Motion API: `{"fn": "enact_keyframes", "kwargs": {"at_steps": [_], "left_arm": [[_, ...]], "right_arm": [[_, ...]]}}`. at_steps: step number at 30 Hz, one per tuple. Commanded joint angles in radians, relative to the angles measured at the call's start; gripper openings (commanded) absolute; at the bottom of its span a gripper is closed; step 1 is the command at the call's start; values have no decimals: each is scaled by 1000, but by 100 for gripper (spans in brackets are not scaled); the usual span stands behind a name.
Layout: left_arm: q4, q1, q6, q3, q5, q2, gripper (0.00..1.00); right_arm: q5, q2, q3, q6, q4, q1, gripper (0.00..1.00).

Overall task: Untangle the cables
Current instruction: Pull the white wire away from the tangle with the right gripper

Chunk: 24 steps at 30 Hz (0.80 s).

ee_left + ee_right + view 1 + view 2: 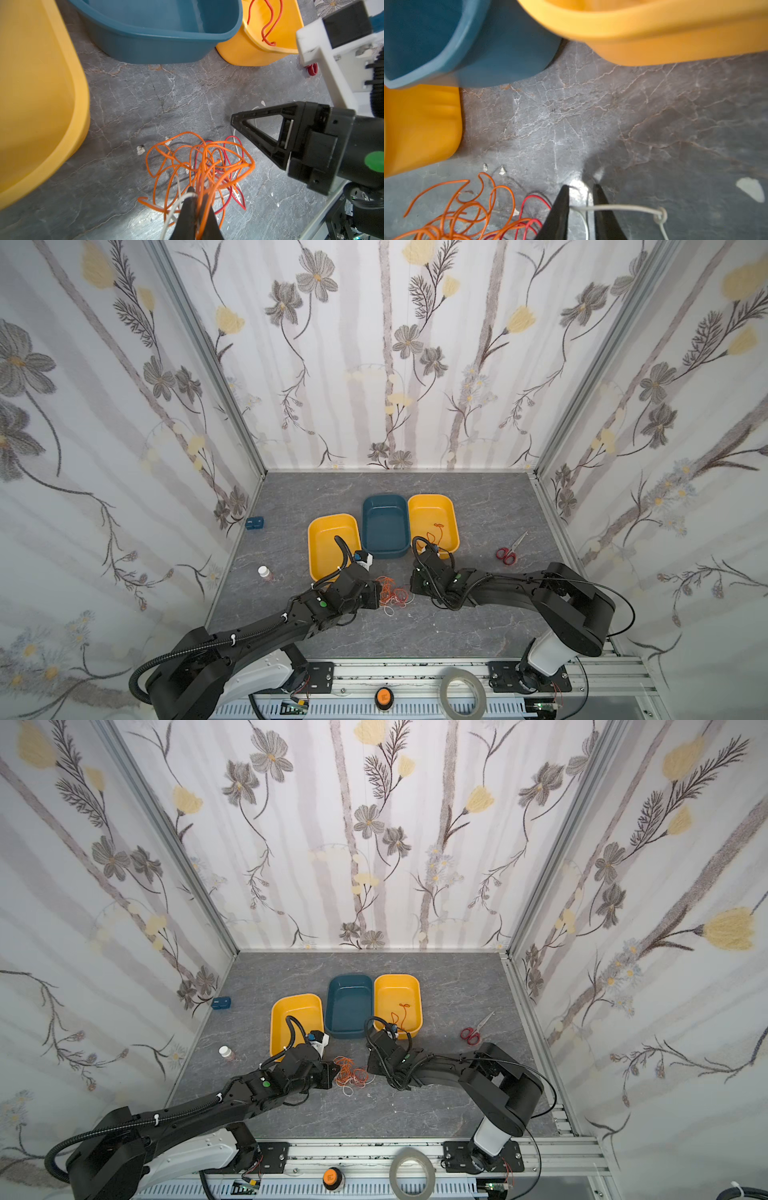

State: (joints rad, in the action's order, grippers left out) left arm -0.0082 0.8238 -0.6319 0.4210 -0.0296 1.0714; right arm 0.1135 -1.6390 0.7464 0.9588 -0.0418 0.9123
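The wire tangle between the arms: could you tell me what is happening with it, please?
The left gripper is shut on orange strands of the tangle. The right gripper has its jaws slightly apart astride a white wire at the tangle's edge. One red wire already lies in the right-hand yellow tray.

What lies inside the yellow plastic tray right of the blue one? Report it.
One curly red wire strand lies in the yellow plastic tray. The right arm covers its near corner; that part is unseen.

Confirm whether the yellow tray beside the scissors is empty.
Not empty: a red cable lies curled inside the yellow tray, seen in both top views.
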Motion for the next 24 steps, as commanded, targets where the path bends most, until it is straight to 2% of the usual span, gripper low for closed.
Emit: {"fn": "enact_keyframes", "kwargs": {"at_steps": [1, 8, 13, 17, 24], "left_arm": [[9, 1, -8, -5, 26, -13, 0], [-13, 0, -15, -7, 49, -25, 1], [-34, -1, -23, -2, 65, -34, 1], [-58, -3, -26, 0, 81, -43, 1], [-90, -14, -47, 0, 106, -60, 1]], "right_arm": [[79, 27, -22, -13, 15, -1, 12], [206, 217, -71, -60, 145, -26, 1], [281, 361, -111, -92, 242, -66, 0], [312, 485, -155, -120, 308, -125, 0], [338, 698, -195, -189, 423, -296, 0]]}}
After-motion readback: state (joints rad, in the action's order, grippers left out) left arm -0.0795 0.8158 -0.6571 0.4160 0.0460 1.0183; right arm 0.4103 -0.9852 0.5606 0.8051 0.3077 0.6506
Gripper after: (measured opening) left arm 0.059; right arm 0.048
